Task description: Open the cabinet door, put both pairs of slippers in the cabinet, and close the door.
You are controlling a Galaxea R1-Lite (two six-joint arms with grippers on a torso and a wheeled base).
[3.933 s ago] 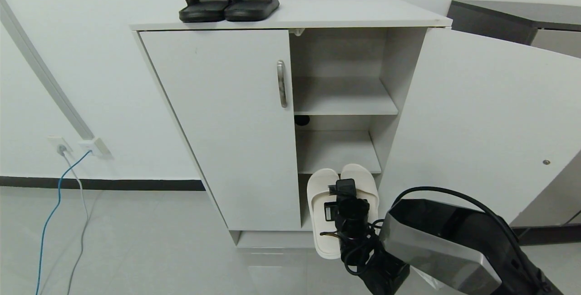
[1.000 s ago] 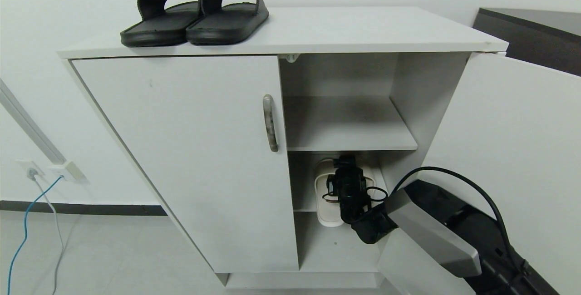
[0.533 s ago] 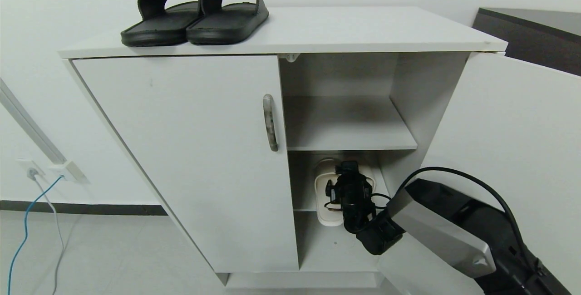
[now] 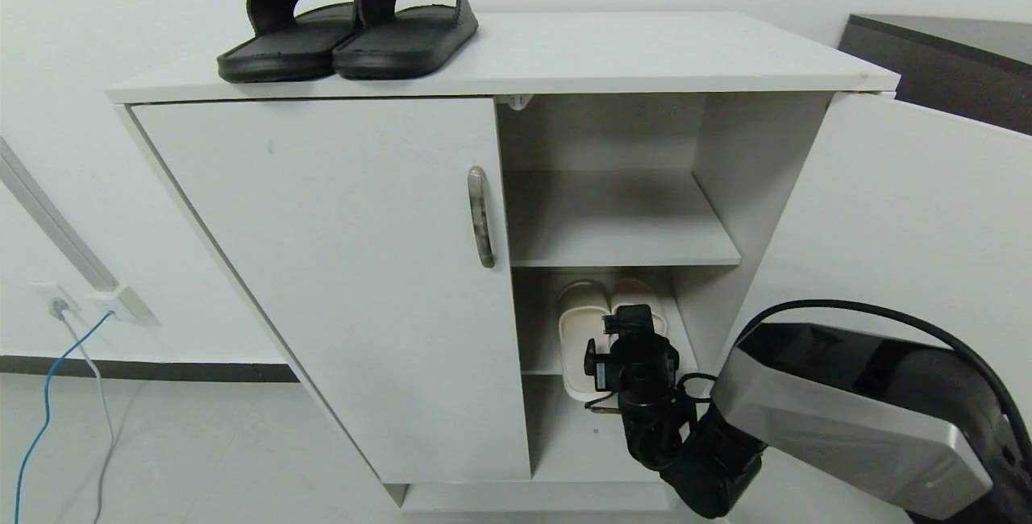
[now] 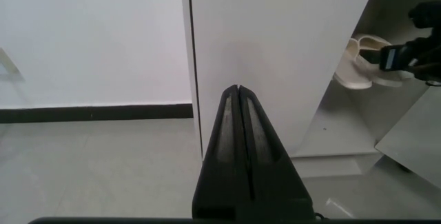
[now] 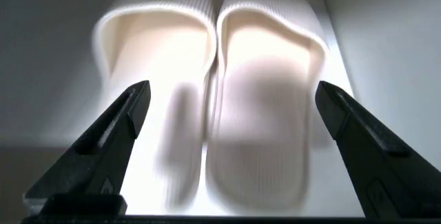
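White cabinet, right door open, white slippers inside — right pincer apart, left pincer together.

Black slippers sit paired at the cabinet top's left edge. White slippers lie side by side on its lower shelf. The right door stands open.

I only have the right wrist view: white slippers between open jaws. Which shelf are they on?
Observer: The white slippers sit on the lower shelf, above the cabinet floor.
Reviewer: And the other pair?
Observer: The black slippers lie on the cabinet top, not yet inside.
Reviewer: Left arm?
Observer: The left jaws are shut on nothing, facing the closed left door.
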